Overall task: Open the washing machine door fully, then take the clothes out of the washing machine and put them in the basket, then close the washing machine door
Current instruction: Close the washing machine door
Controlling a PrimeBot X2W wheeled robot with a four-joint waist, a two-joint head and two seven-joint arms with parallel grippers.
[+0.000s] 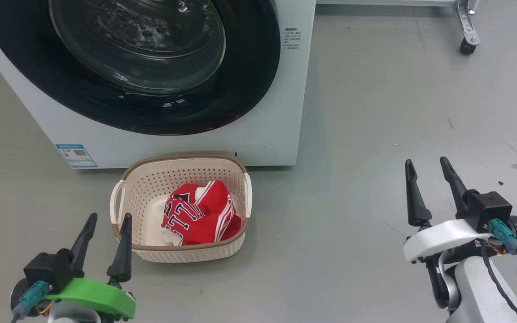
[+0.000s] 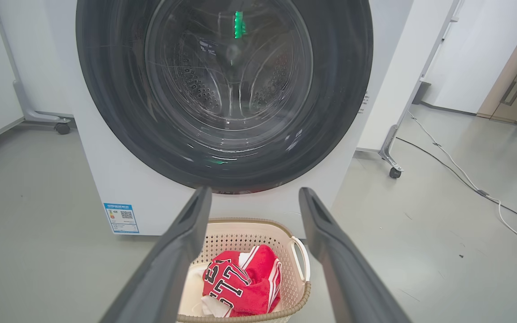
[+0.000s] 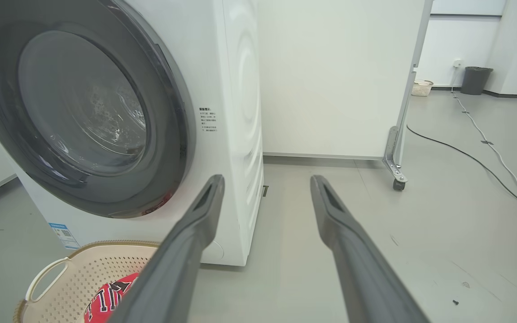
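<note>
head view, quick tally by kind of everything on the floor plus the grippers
big white front-loading washing machine: 1
cream perforated plastic basket: 1
bundle of red white-striped clothes: 1
black caster wheel: 1
grippers (left gripper, right gripper): 2
total: 6

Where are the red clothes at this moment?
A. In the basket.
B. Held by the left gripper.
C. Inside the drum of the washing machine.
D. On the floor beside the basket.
A: the clothes lie inside the basket, which stands in front of the washing machine.
</note>
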